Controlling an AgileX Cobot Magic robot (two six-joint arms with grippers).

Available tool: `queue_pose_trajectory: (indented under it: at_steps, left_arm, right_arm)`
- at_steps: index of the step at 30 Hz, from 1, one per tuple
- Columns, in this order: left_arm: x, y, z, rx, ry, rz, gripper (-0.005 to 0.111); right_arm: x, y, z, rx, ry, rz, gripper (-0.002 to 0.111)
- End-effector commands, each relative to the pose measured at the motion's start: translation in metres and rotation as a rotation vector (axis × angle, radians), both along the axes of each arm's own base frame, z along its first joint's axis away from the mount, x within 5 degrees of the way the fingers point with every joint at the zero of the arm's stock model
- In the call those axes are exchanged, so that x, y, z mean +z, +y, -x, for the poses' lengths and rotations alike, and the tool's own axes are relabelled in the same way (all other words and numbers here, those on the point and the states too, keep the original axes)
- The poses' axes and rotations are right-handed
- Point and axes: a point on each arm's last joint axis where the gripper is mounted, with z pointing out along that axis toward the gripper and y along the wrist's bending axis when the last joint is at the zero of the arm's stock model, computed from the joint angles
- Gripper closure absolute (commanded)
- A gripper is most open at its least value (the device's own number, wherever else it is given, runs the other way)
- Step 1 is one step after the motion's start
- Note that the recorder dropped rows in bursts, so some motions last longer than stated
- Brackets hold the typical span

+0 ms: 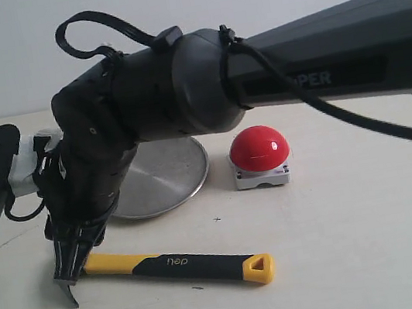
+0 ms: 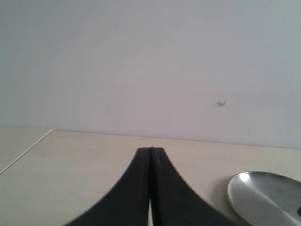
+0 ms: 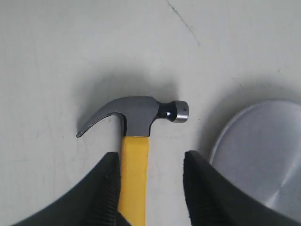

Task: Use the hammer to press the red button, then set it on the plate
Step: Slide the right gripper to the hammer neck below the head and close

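Lower centre, exterior view: steel claw hammer has a dark grey head, yellow neck, black grip with yellow lettering and a yellow end. Centre right: glossy red dome button on a pale grey base. Round metal plate: brushed silver. Wooden table: pale cream. Right gripper: black, ribbed inner faces.

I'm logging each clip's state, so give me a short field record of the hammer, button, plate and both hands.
hammer: flat on table, not lifted
right hand: open, fingers either side of hammer's yellow neck
left hand: shut, holding nothing
red button: on table beside plate, nothing touching it
plate: hammer not on it
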Motion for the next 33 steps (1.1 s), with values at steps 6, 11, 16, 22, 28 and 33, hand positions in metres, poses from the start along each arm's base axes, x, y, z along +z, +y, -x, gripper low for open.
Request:
queue_pose_trajectory:
  at_steps: [6, 11, 16, 22, 28, 33]
  left_arm:
    - [0.001, 0.0, 0.001, 0.0, -0.011, 0.004, 0.107]
    - [0.001, 0.0, 0.001, 0.0, -0.011, 0.004, 0.107]
    - [0.001, 0.0, 0.001, 0.0, -0.011, 0.004, 0.107]
    - [0.001, 0.0, 0.001, 0.0, -0.011, 0.004, 0.107]
    - [0.001, 0.0, 0.001, 0.0, -0.011, 0.004, 0.107]
    - [0.001, 0.0, 0.001, 0.0, -0.011, 0.004, 0.107]
  right_arm:
    - [-0.016, 0.008, -0.011, 0.016, 0.149, 0.203, 0.055]
    - [-0.035, 0.018, -0.02, 0.04, 0.196, 0.259, 0.055]
    - [-0.047, 0.025, -0.024, 0.094, 0.22, 0.289, 0.055]
    - [-0.047, 0.031, -0.025, 0.107, 0.23, 0.249, 0.055]
    - [-0.061, 0.033, -0.027, 0.107, 0.249, 0.264, 0.055]
    - [-0.064, 0.034, -0.028, 0.108, 0.239, 0.255, 0.055]
